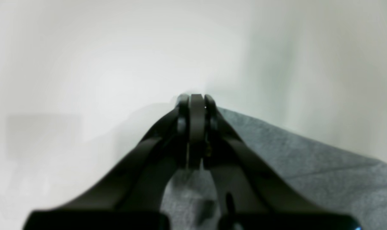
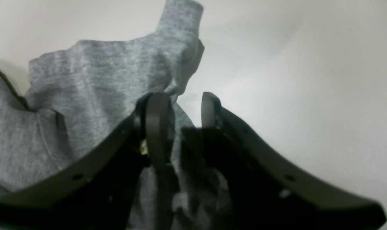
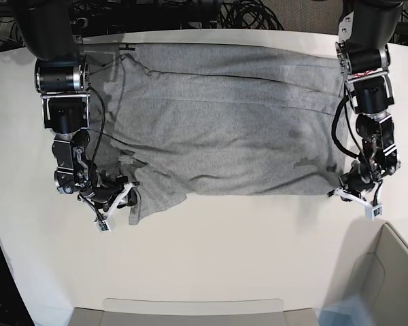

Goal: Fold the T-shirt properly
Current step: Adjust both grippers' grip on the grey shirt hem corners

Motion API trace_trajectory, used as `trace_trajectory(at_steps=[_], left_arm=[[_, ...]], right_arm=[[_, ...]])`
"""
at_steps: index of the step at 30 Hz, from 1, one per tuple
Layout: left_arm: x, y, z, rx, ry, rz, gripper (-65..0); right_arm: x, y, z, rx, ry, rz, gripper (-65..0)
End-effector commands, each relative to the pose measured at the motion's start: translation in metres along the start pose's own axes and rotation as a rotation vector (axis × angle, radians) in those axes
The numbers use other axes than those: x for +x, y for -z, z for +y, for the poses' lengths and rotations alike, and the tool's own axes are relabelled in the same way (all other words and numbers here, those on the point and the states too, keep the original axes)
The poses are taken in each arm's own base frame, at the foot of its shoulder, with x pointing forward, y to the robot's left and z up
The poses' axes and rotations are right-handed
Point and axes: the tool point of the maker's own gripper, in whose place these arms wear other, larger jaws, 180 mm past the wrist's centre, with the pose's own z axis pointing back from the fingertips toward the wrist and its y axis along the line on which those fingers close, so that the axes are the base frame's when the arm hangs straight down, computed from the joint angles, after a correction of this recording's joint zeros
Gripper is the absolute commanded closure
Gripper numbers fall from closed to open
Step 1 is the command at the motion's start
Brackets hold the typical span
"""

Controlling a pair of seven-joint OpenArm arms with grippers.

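White table (image 3: 224, 244), evenly lit — black cables (image 3: 245, 13) behind, pale bin (image 3: 387, 272) at corner

Both arms (image 3: 61, 102) are black, built of stacked cylindrical joints with silver bands, and black cables loop along them. The left gripper (image 1: 196, 105) and right gripper (image 2: 182, 108) have curved matte black fingers with small screw holes; white brackets sit near the fingers.

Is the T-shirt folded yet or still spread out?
Mostly spread: the T-shirt lies open across the table, with only wrinkles and a bunched sleeve.
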Motion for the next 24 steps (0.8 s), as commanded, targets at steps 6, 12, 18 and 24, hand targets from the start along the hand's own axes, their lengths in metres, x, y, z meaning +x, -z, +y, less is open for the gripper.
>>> trace_trajectory(at_steps=[6,12,18,24], left_arm=[[0.0263,-0.0053,-0.0006,-0.004,0.011,-0.062,-12.9],[0.0263,-0.0053,-0.0006,-0.004,0.011,-0.062,-15.3],[0.0316,-0.0061,-0.004,-0.021,-0.013,-0.075,-15.3],[0.0297,-0.0058,-0.0053,-0.034,-0.034,-0.074,-15.3]], right_arm=[[-0.0312,-0.0005,-0.0045,-0.022,-0.042,0.147,-18.4],[-0.0312,-0.0005,-0.0045,-0.022,-0.042,0.147,-18.4],[-0.0314,-0.0009,-0.0054,-0.023,-0.042,0.148,-18.4],[-0.0314,-0.0009,-0.0054,-0.023,-0.042,0.148,-18.4]])
